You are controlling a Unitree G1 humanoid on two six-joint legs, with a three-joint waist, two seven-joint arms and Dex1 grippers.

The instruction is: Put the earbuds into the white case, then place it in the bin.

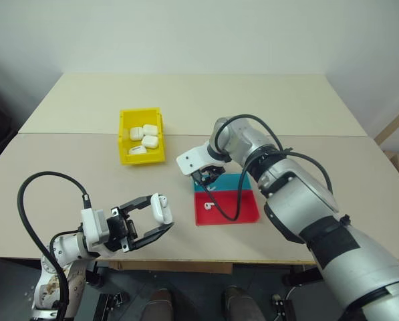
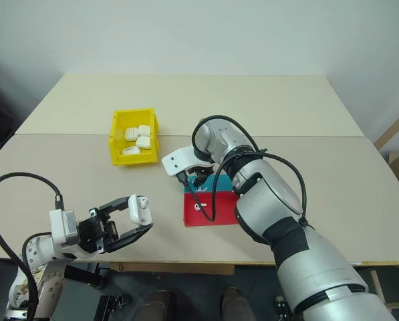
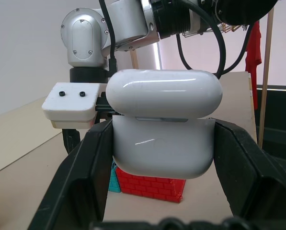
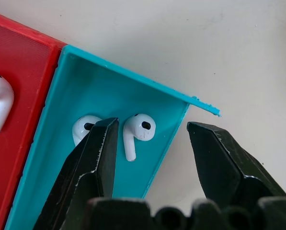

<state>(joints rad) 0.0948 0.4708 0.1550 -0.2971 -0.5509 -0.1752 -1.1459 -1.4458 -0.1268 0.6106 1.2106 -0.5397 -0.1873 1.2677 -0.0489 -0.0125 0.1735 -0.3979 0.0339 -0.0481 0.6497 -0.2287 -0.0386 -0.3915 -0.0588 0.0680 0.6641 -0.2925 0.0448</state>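
Observation:
My left gripper (image 1: 163, 215) hovers near the table's front left edge, shut on the white case (image 3: 164, 143), whose lid stands slightly raised. My right gripper (image 4: 152, 125) points down into the blue tray (image 4: 109, 91), open. One earbud (image 4: 139, 130) lies between its fingers, untouched. A second earbud (image 4: 80, 128) is partly hidden behind one finger (image 4: 92, 163), and the other finger (image 4: 224, 163) is outside the tray wall. A third earbud (image 1: 209, 204) lies in the red tray (image 1: 242, 208). The yellow bin (image 1: 124, 137) stands further back on the left.
Several white cases (image 1: 146, 137) lie inside the yellow bin. The blue and red trays sit side by side at the table's middle front. A seam (image 1: 85, 134) runs across the tabletop under the bin.

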